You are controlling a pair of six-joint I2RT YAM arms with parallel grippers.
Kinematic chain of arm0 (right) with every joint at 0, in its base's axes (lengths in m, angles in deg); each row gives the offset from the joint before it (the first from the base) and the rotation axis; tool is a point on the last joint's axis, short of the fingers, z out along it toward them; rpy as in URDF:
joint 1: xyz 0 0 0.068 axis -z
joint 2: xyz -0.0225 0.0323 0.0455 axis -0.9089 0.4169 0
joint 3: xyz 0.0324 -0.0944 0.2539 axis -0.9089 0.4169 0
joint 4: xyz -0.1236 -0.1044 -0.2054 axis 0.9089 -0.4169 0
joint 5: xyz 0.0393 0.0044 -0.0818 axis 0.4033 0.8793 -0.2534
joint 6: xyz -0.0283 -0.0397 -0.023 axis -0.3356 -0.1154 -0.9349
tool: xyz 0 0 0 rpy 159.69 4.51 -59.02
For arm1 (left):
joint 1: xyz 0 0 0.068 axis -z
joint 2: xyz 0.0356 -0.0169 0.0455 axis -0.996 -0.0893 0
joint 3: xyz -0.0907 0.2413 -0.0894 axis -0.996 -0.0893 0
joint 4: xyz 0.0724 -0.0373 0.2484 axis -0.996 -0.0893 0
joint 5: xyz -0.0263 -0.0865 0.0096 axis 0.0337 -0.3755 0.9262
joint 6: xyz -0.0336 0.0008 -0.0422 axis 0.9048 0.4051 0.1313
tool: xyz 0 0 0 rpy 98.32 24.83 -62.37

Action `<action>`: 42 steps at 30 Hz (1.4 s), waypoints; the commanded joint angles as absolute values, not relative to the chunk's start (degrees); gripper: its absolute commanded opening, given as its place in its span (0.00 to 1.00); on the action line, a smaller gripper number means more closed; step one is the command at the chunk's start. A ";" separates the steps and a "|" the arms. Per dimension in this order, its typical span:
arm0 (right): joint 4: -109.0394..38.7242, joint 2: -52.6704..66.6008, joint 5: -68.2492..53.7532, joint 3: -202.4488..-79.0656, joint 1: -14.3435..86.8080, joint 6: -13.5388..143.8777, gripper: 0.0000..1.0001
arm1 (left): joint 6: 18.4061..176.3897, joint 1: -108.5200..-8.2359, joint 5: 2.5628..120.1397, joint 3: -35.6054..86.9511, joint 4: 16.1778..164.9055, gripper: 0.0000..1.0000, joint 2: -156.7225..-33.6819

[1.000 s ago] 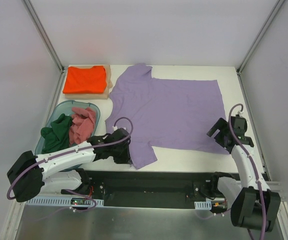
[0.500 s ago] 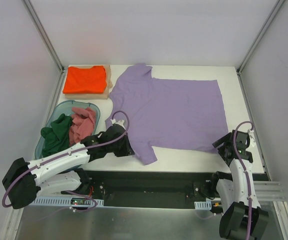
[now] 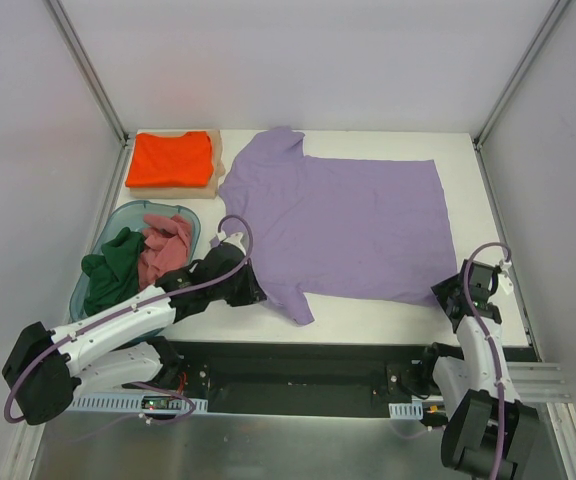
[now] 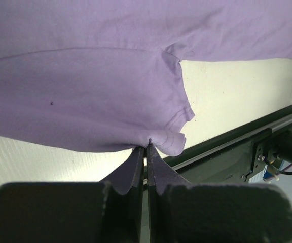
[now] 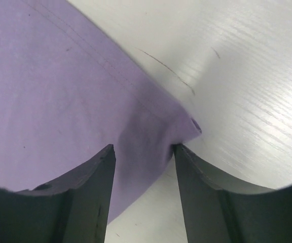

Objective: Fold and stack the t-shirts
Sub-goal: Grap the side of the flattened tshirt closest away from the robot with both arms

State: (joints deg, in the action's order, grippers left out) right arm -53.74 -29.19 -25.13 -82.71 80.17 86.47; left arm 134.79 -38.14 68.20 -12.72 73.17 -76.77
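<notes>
Here, left gripper (image 4: 146,150) pinching lavender t-shirt (image 4: 85,96) sleeve; right gripper (image 5: 143,149) astride hem corner

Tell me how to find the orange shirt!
Start at the big purple shirt spread across the white table. In the far left corner lies a tan shirt, and the orange shirt sits on it. Both are neatly folded; the green shirt and pink shirt are bunched in the teal tub.

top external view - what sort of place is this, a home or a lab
Most likely a lab test cell, not a home: a white table walled by plain panels on metal posts, two robot arms bolted at its near edge, and t-shirts staged in a teal tub.
</notes>
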 commanded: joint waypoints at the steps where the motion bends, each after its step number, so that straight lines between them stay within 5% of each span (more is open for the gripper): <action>1: -51.88 -26.57 -25.08 -80.42 80.65 87.36 0.51 | 133.98 -38.91 68.73 -13.27 74.29 0.00 -76.05; 11: -48.54 -24.64 -24.38 -80.94 80.65 84.81 0.44 | 134.07 -39.88 68.82 -12.92 74.99 0.00 -76.48; 14: -48.36 -24.37 -22.63 -81.21 80.65 84.02 0.35 | 133.72 -40.05 68.64 -12.57 75.08 0.00 -76.57; 18: -48.54 -26.56 -20.26 -81.12 80.65 82.35 0.10 | 133.19 -40.66 68.91 -12.22 75.08 0.00 -75.79; 22: -49.76 -29.64 -19.55 -81.82 80.65 80.60 0.01 | 132.41 -41.46 68.82 -11.34 75.43 0.00 -75.08; 42: -53.45 -22.97 -9.44 -92.71 80.65 75.50 0.01 | 128.62 -48.31 67.33 -3.34 78.07 0.00 -79.29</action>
